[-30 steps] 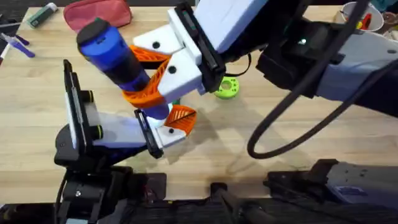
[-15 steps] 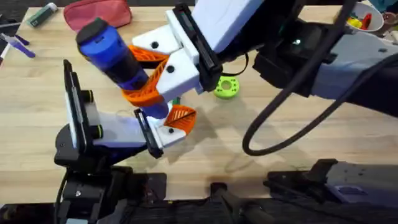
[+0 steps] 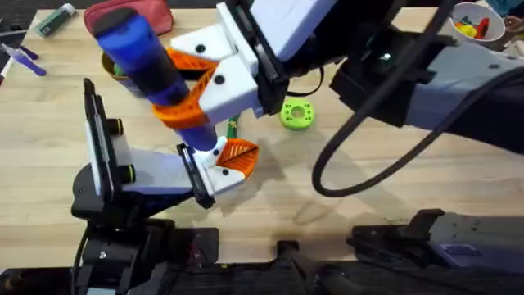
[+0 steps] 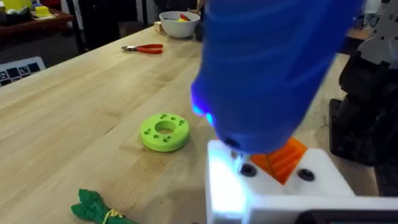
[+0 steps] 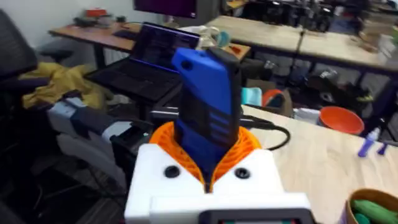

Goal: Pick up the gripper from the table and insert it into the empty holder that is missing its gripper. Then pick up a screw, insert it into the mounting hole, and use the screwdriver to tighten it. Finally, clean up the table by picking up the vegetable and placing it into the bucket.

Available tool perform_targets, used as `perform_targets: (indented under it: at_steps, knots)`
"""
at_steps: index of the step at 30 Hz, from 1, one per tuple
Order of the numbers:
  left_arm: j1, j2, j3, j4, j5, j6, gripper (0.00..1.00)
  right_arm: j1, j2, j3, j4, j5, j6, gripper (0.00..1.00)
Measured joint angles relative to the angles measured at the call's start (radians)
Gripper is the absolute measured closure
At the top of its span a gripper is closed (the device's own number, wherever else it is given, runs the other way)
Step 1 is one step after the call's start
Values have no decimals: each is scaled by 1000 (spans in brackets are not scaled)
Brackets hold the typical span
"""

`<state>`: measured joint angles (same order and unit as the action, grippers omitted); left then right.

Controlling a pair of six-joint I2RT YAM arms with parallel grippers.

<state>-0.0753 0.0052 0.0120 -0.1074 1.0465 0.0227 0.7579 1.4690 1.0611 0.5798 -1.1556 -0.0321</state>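
the right tool (image 3: 192, 90) grips the blue screwdriver (image 3: 143, 61), bit lifting off the holder (image 3: 214, 174), whose orange gripper (image 3: 238, 154) looks fitted; tightening seems done. the vegetable (image 4: 99, 208) lies on the bench beside the holder, uncleared. left tool state: cannot tell.

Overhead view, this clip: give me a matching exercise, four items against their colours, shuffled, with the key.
Items:
1. screwdriver
2. disc with holes
3. pouch
4. fitted tip on the holder

Colours:
A. orange
B. lime green
C. blue
D. pink-red

Pairs: 1-C, 2-B, 3-D, 4-A
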Motion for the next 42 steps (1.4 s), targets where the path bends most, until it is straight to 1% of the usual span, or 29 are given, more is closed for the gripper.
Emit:
perform_targets:
  at_steps: [5,10,12,14,16,19,21,26,29,35,38,42]
  knots:
    - [0,0,0,0,0,0,980,-23,-40,17,-22,36,45,976]
    - [0,0,0,0,0,0,980,-61,-66,111,-132,46,64,976]
    - [0,0,0,0,0,0,980,-77,-73,154,-216,51,62,976]
    - [0,0,0,0,0,0,980,-94,-78,198,-343,64,52,976]
    - [0,0,0,0,0,0,980,-114,-79,251,-531,102,25,976]
    - [0,0,0,0,1,0,980,-150,-78,336,-851,227,-52,976]
    - [0,0,0,0,0,0,980,-172,-78,394,-1034,330,-116,976]
    - [0,0,0,0,1,0,980,-224,-77,542,-1357,580,-281,976]
    - [0,0,0,0,1,0,980,-254,-80,595,-1476,729,-392,976]
    - [0,0,0,0,0,0,980,-313,-69,604,-1683,974,-636,976]
    - [0,0,0,0,1,0,980,-344,-31,604,-1758,1077,-739,976]
    - [0,0,0,0,0,0,980,-377,56,604,-1808,1171,-807,976]
